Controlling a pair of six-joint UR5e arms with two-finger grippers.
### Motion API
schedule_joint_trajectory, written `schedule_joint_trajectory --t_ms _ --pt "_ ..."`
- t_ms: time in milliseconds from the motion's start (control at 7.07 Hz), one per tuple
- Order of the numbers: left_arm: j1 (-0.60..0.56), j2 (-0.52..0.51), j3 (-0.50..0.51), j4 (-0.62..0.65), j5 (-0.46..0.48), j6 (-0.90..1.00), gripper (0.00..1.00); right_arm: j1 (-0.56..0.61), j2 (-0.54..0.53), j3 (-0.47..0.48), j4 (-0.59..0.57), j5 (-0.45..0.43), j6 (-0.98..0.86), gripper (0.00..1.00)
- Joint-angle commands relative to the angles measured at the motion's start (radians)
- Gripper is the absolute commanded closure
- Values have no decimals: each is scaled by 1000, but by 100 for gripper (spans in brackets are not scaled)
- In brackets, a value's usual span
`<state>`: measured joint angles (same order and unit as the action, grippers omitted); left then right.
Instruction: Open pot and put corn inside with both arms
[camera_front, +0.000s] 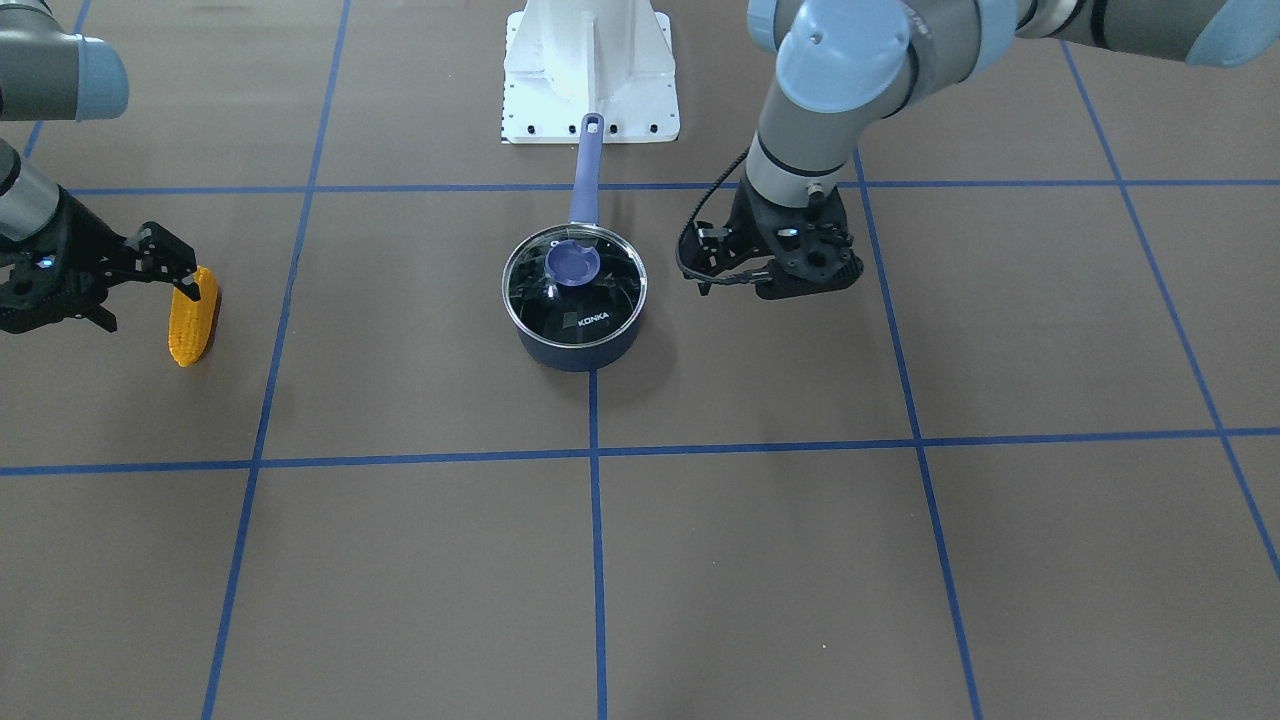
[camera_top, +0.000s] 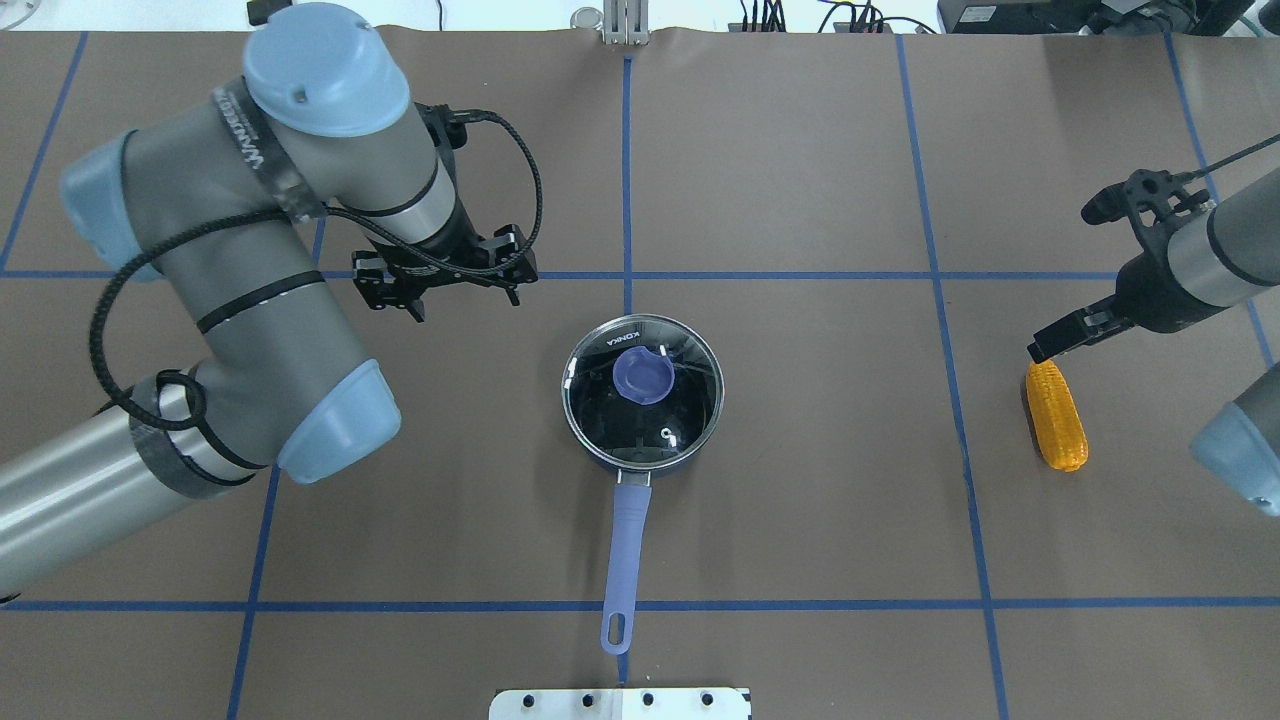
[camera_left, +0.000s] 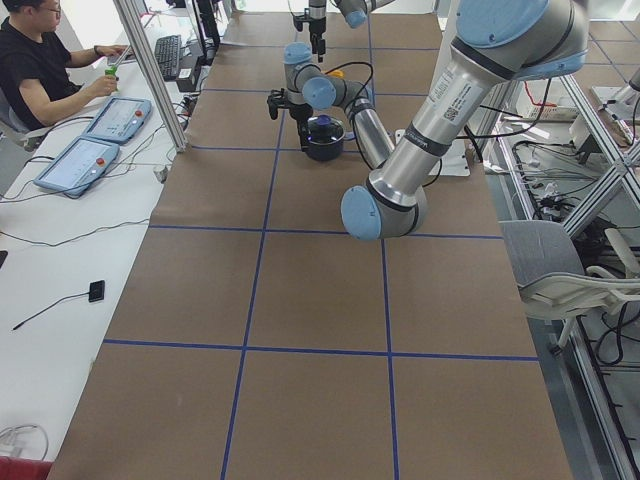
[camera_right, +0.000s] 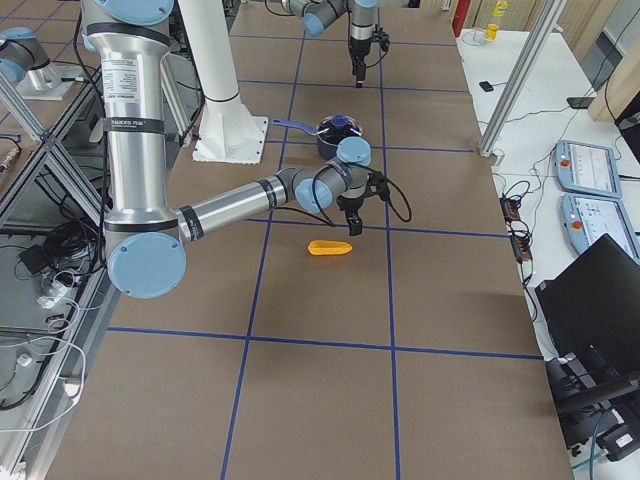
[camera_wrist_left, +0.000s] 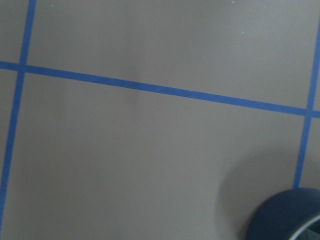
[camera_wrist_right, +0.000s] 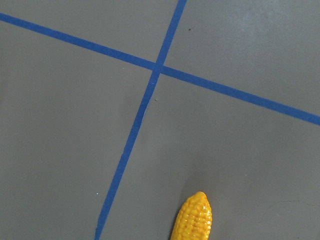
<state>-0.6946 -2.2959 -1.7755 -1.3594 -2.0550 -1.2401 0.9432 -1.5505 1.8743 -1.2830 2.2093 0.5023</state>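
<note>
The navy pot (camera_top: 600, 455) stands mid-table with its glass lid (camera_top: 670, 420) on, purple knob (camera_top: 642, 377) on top and its lavender handle (camera_top: 625, 540) pointing toward the robot's base. It also shows in the front view (camera_front: 575, 345) and, as a rim, in the left wrist view (camera_wrist_left: 287, 215). The corn (camera_top: 1057, 415) lies on the table far to the pot's right and shows in the front view (camera_front: 190, 320) and the right wrist view (camera_wrist_right: 195, 220). My left gripper (camera_top: 464, 303) hangs open and empty beside the pot's far left. My right gripper (camera_front: 148, 300) is open, well above the corn's far end.
The white base block (camera_front: 590, 70) stands behind the pot's handle. Blue tape lines (camera_front: 595, 500) grid the brown table. An operator (camera_left: 45, 60) sits at a side desk with tablets, off the table.
</note>
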Motion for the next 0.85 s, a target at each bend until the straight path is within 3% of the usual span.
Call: schedule_joint_trajectory --t_ms 0,707 --pt "61 -107 88 2 47 -50 0 -73 -31 -1 2 -52 4 1" --pt "210 -189 125 -9 101 -38 0 -153 -135 -9 51 -56 1 2"
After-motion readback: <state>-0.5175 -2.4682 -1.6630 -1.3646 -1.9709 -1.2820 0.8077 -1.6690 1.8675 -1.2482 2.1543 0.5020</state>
